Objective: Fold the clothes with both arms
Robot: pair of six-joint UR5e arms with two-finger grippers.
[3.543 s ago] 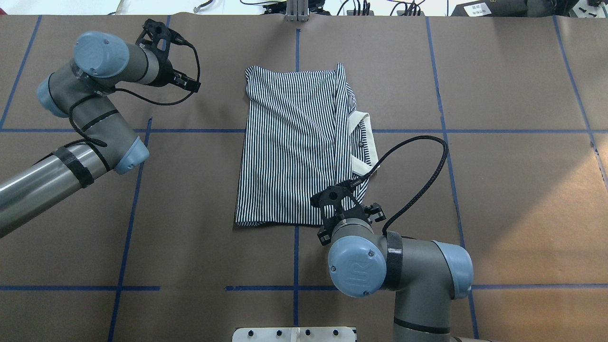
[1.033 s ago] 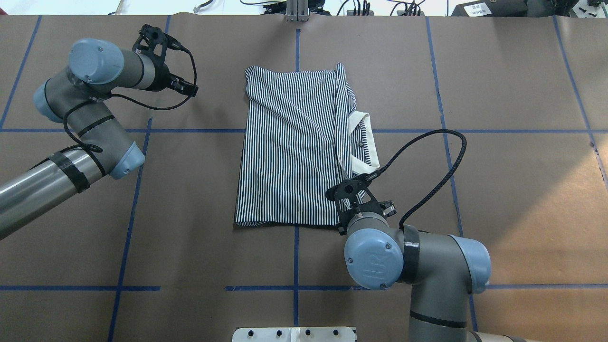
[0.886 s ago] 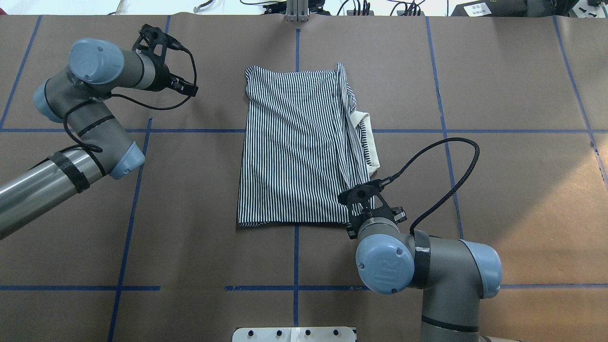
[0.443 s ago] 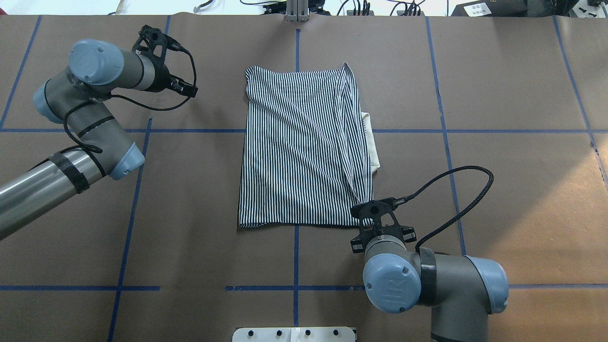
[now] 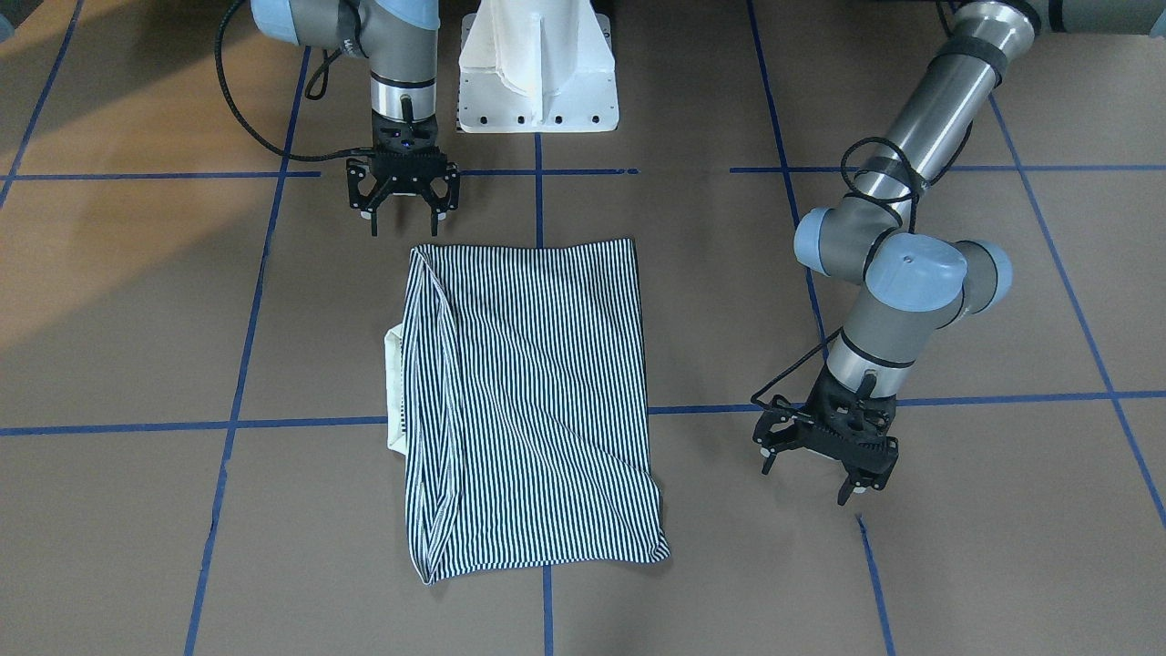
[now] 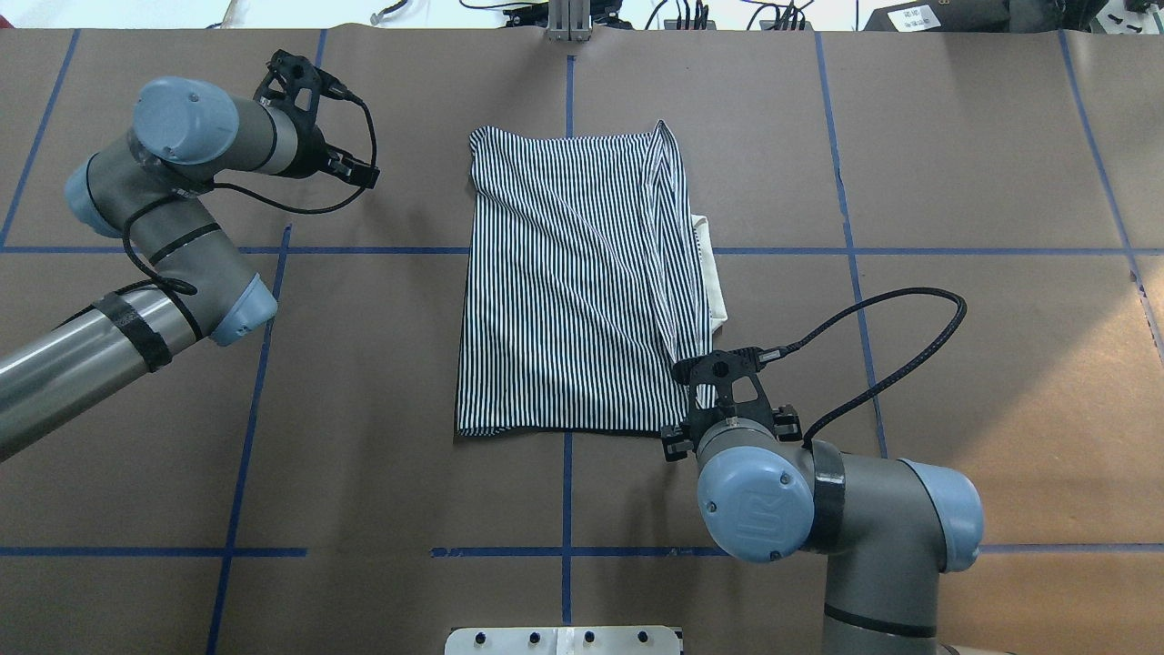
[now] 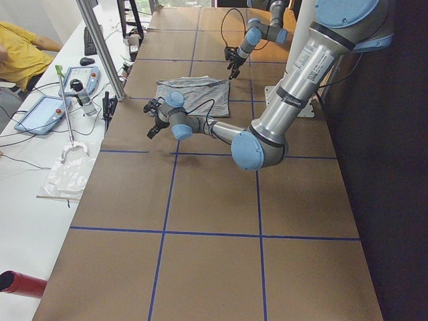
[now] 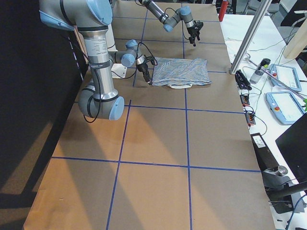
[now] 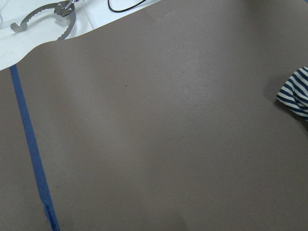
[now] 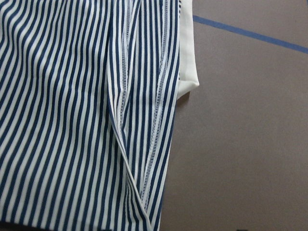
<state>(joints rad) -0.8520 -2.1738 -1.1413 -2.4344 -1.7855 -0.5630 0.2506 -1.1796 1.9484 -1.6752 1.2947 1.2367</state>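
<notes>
The striped polo shirt (image 6: 582, 282) (image 5: 528, 401) lies folded into a rectangle at the table's middle. A strip of its cream collar (image 6: 715, 273) (image 5: 394, 383) pokes out from under the long side fold. My right gripper (image 5: 405, 226) hangs open and empty just off the shirt's near corner on the collar side; its wrist view looks down on that fold (image 10: 139, 144). Well off the shirt's other side, my left gripper (image 5: 807, 483) is open and empty above bare paper. Only the tip of a shirt corner (image 9: 296, 91) shows in its wrist view.
Brown paper with blue tape lines (image 6: 568, 491) covers the table. The white pedestal base (image 5: 537, 64) stands at the robot's side. Beyond the far edge is a white bench with tablets (image 7: 40, 114), metal tongs (image 9: 48, 14) and a seated person (image 7: 20, 47).
The right gripper dragged the shirt's near right edge outward, so the fold now covers most of the collar. It then let go and came off the corner. The left arm barely moved.
</notes>
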